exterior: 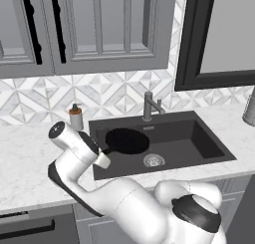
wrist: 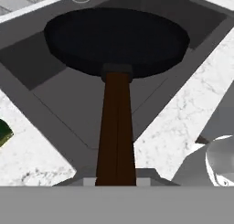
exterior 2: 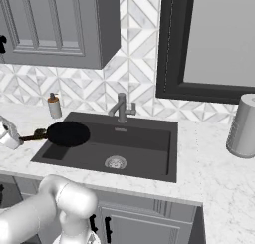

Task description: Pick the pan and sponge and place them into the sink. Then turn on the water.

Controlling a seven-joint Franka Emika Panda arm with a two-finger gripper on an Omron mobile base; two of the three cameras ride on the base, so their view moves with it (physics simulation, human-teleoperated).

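The black pan [exterior: 127, 141] hangs level over the left part of the dark sink [exterior: 189, 138], above its floor. My gripper [exterior 2: 17, 137] is shut on the end of the pan's brown handle [wrist: 116, 127], which points back toward the counter on the left. In the hand view the pan [wrist: 114, 38] lies ahead over the sink [wrist: 45, 95], and my gripper [wrist: 116, 179] clamps the handle at the bottom. A corner of the green sponge [wrist: 3, 132] peeks in at the left edge, on the marble counter. The faucet [exterior: 149, 106] has no water running.
A grey soap dispenser [exterior: 75, 117] stands on the counter left of the faucet. The silver drain strainer [exterior: 154, 161] lies in the sink floor. A grey canister [exterior 2: 244, 126] stands on the counter at the far right. Cabinets hang above the backsplash.
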